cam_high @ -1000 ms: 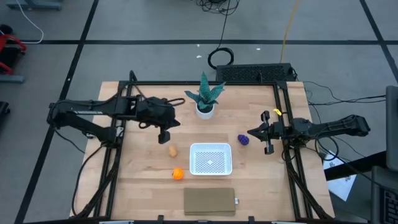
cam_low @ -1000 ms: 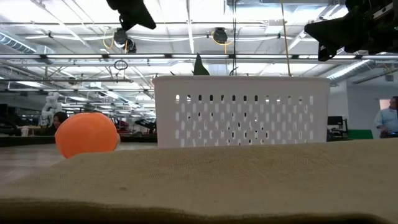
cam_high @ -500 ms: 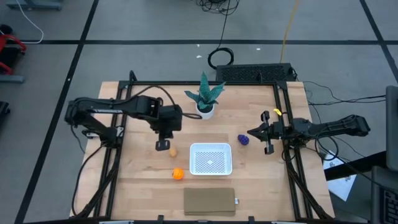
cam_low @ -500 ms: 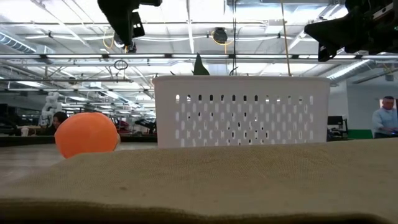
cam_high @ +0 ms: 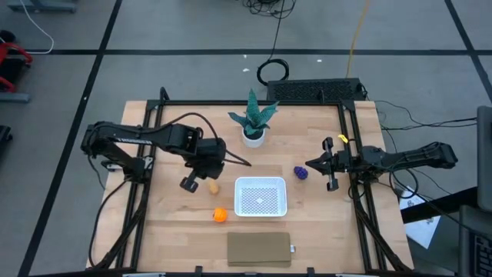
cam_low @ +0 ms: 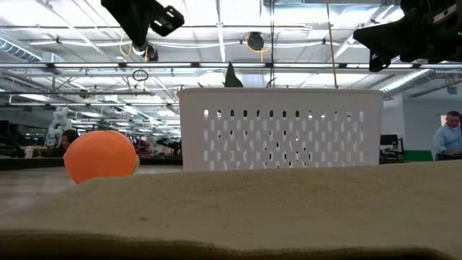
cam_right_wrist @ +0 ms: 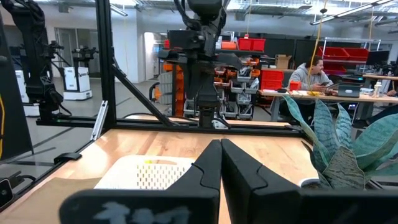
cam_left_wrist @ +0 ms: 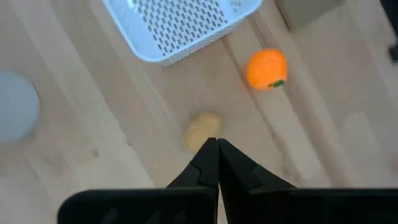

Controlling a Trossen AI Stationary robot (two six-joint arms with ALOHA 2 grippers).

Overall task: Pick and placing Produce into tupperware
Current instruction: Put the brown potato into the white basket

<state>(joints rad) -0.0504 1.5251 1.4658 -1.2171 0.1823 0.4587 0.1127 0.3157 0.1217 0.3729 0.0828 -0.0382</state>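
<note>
The white tupperware (cam_high: 260,196) stands mid-table. The tan-yellow oval (cam_high: 213,186) lies on the wood to its left, the orange ball (cam_high: 220,215) nearer the table's front and the purple lump (cam_high: 300,174) on the tupperware's right. My left gripper (cam_high: 192,181) hangs shut in the air beside the oval. In the left wrist view its shut tips (cam_left_wrist: 217,149) point down just short of the oval (cam_left_wrist: 203,129), with the orange ball (cam_left_wrist: 267,68) and the tupperware (cam_left_wrist: 180,25) beyond. My right gripper (cam_high: 310,163) waits shut and raised, right of the purple lump.
A green potted plant (cam_high: 253,123) stands behind the tupperware. A flat tan pad (cam_high: 259,248) lies at the near edge and fills the low view's foreground (cam_low: 231,209). Black frame rails run along the table's left and right sides. People sit in the room beyond the table.
My left arm has reached out over the table; its gripper has moved toward the near edge, close to the tan oval, and has turned about its wrist while staying shut. No produce has moved.
</note>
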